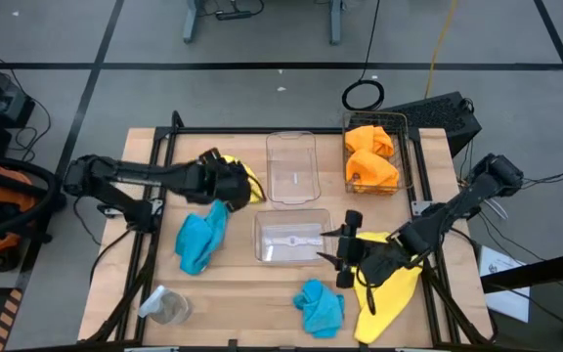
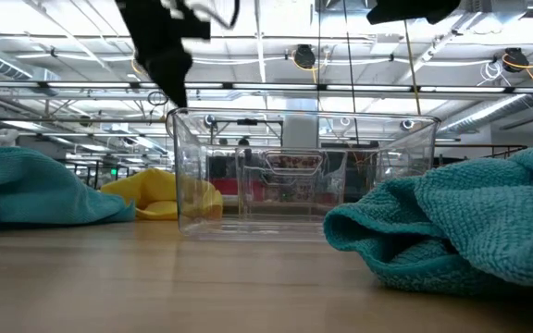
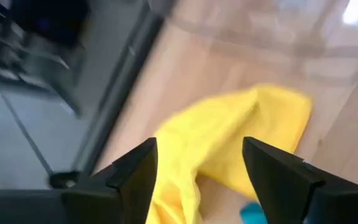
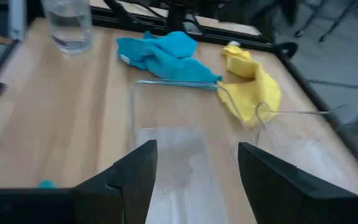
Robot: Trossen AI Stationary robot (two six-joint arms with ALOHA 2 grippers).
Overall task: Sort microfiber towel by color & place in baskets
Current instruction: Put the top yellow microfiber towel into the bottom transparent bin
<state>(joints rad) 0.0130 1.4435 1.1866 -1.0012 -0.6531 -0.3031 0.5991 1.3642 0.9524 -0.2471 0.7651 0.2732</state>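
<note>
Sorting towels across your tabletop [image 1: 233, 284], both tools released.

Your left tool [image 1: 238, 183] hangs spread over a yellow towel [image 1: 252, 181] beside the far clear bin [image 1: 291, 168]. A turquoise towel [image 1: 201, 238] lies just below it. Your near clear bin [image 1: 289, 238] sits mid-table, another turquoise towel [image 1: 319, 307] in front. Your right tool [image 1: 343, 249] is spread beside that bin, above the second yellow towel [image 1: 387, 288]. Two orange towels [image 1: 371, 156] fill the wire basket [image 1: 409, 147].
</note>
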